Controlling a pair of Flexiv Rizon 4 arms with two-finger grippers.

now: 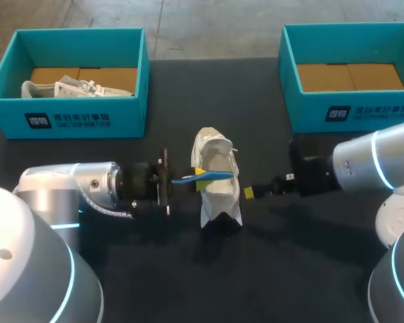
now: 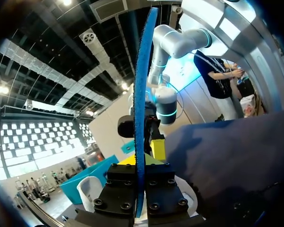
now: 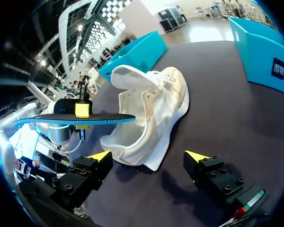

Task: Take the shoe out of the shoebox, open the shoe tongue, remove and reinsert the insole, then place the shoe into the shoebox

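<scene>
A white shoe (image 1: 219, 200) lies on the dark table, its tongue pulled back; the right wrist view shows the shoe (image 3: 154, 111) with its mouth gaping. My left gripper (image 1: 200, 176) comes in from the left and is shut on a blue insole (image 1: 215, 177), held across the top of the shoe. In the left wrist view the insole (image 2: 141, 109) stands edge-on between the fingers of the left gripper (image 2: 142, 158). My right gripper (image 1: 249, 193) is open just right of the shoe, touching nothing. In its own view the right gripper (image 3: 149, 157) has the shoe ahead of it and the insole (image 3: 75, 119) beyond.
A teal shoebox (image 1: 74, 121) at the back left holds another white shoe (image 1: 74, 87). A second teal shoebox (image 1: 350, 111) at the back right shows only its cardboard floor. The table's bare dark surface (image 1: 283, 269) stretches toward the front.
</scene>
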